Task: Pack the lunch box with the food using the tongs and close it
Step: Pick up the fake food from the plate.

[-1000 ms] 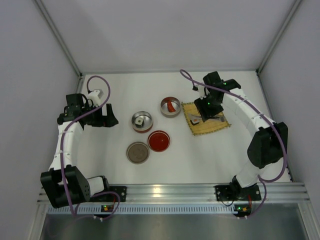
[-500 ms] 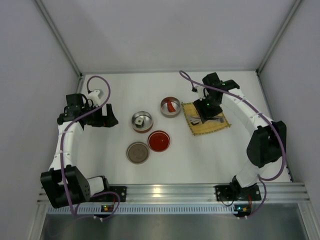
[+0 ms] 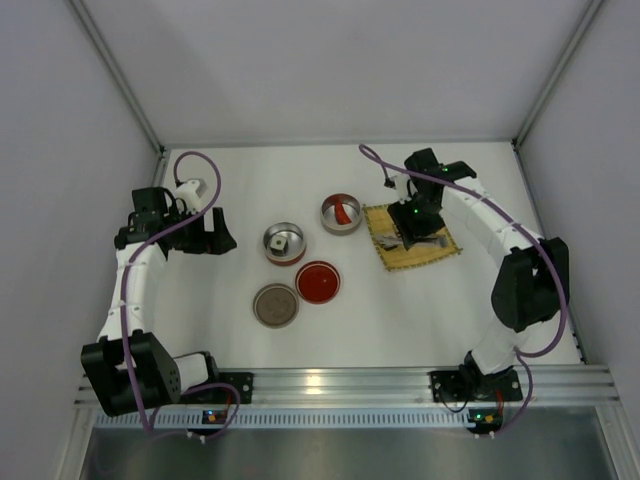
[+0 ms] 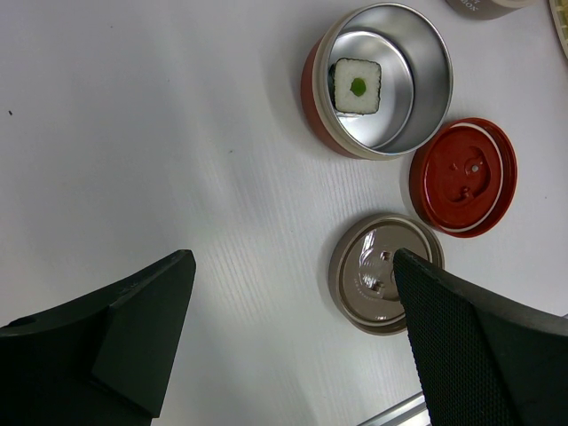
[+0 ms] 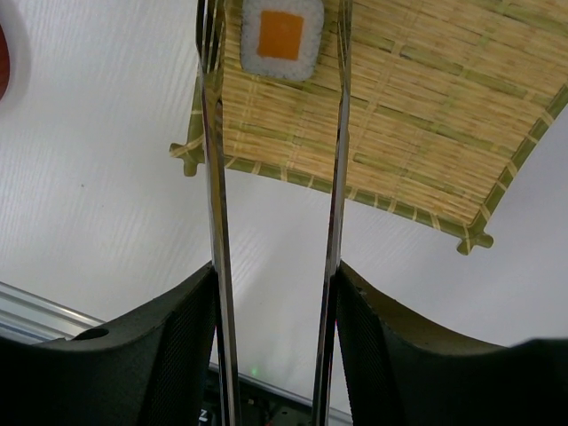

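My right gripper [image 5: 275,284] [image 3: 410,224] is shut on the tongs [image 5: 213,177], which stand open. Their two silvery arms reach out on either side of a sushi piece [image 5: 281,34], white with an orange centre, lying on the bamboo mat [image 5: 417,133]. The lunch box is two round open tins. The left tin [image 3: 283,242] [image 4: 426,53] holds a sushi piece with a green centre [image 4: 358,86]. The far tin [image 3: 341,213] holds a red piece [image 3: 344,212]. My left gripper [image 4: 291,266] [image 3: 214,240] hangs open and empty over bare table at the left.
A red lid [image 3: 318,282] [image 4: 463,176] and a grey-brown lid [image 3: 275,305] [image 4: 377,275] lie flat in front of the tins. The mat [image 3: 432,250] lies to the right of the tins. White walls close in the table on three sides, and a metal rail [image 3: 330,385] runs along the near edge.
My right gripper with the tongs has come down slightly over the mat. The left arm has not moved.
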`<state>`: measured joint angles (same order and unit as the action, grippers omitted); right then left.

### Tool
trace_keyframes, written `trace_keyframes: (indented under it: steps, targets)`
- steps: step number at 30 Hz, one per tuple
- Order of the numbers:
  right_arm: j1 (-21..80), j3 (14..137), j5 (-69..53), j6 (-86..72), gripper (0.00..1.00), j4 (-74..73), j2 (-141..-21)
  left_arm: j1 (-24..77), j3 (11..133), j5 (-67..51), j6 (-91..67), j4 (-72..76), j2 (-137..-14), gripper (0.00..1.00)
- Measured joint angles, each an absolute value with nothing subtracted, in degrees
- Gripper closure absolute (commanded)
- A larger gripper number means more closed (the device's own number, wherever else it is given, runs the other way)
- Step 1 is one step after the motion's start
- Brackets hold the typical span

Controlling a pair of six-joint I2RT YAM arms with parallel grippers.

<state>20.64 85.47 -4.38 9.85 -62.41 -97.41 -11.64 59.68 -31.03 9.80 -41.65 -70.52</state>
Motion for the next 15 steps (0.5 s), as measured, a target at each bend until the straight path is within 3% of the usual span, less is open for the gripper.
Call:
trace_keyframes:
  steps: [15]
  targets:
    - [20.0,85.1,-4.4,9.9,0.49,-62.2,-97.7,-11.6,59.7,-31.0,9.8,-41.6,-70.5,0.02]
